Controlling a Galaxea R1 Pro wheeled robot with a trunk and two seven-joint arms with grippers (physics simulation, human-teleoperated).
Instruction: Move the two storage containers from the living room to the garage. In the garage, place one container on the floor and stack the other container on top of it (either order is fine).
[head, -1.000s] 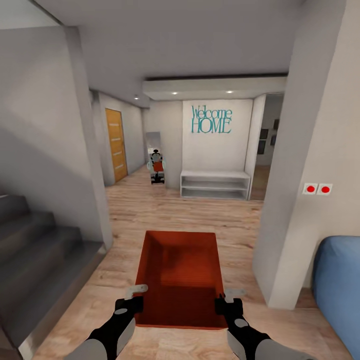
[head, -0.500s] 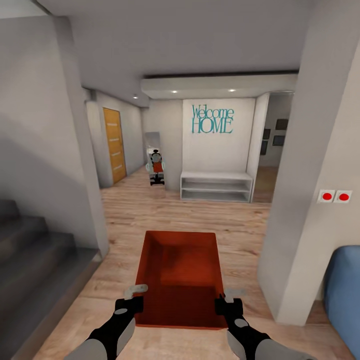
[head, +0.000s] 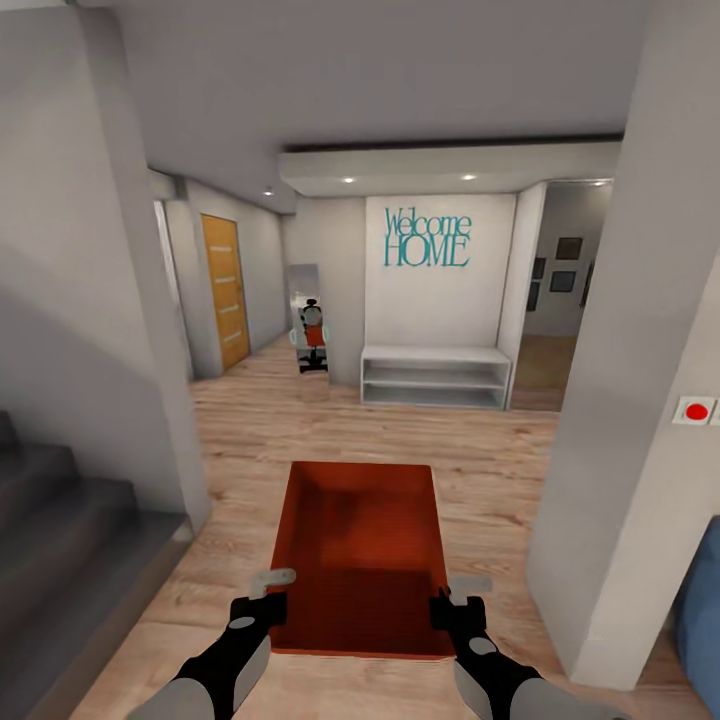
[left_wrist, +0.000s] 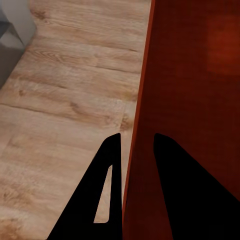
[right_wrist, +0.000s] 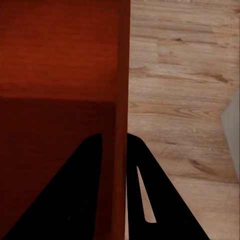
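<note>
One orange-red storage container (head: 362, 555) hangs in mid-air in front of the robot, above the light wood plank floor (head: 480, 455) of the hallway. It is a shallow rectangular bin with thin plain walls and no lid, its open top facing up and its inside empty. Its long sides run away from the robot, level, the far end narrower in the head view. The left gripper (head: 268, 592) pinches the near part of its left wall, one finger inside and one outside, as the left wrist view shows at the wall (left_wrist: 137, 150). The right gripper (head: 452, 598) clamps the right wall (right_wrist: 119, 150) likewise.
</note>
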